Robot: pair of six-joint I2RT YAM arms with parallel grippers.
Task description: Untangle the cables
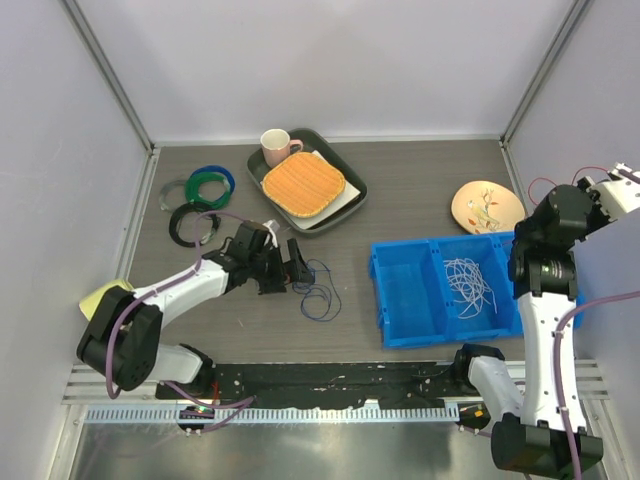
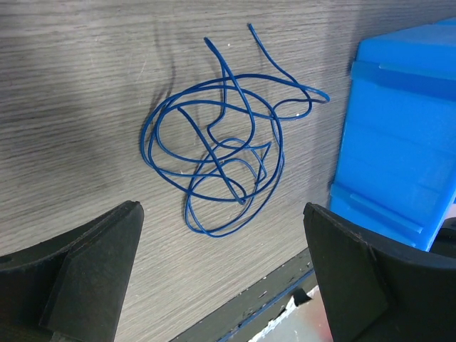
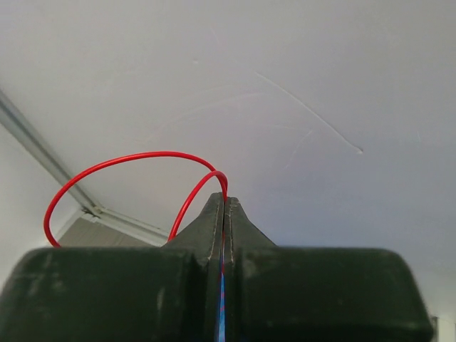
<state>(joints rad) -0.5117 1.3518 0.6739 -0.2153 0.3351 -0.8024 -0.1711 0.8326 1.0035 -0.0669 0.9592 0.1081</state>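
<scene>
Two cables matter here, one per arm. The left tool [image 1: 290, 268] hangs w/ jaws wide apart, gripping nothing. The blue cable [image 2: 211, 153] lies on the worktop [image 1: 420, 190] just right of it and below, i.e. between the tool and the blue bin [image 1: 405, 300], near the bin's left wall but apart from it. In the wrist view the clump sits ahead of the fingers, approx. centred between them. It has no real long axis: a roundish knot of overlapping loops, two loose ends poking out on the side farthest from the fingers. The left arm is much the nearer; the right arm is well apart, raised high at the right. The right tool [image 3: 224, 203] is pressed together, clamped on the red cable [image 3: 142, 153], which arcs up out of the jaw seam. A bluish strand shows in the seam too; can't tell what. The white cables [image 1: 468, 283] lie in the bin's middle compartment. Next move, prob.: the left tool drops straight onto a loose end or outer loop.
</scene>
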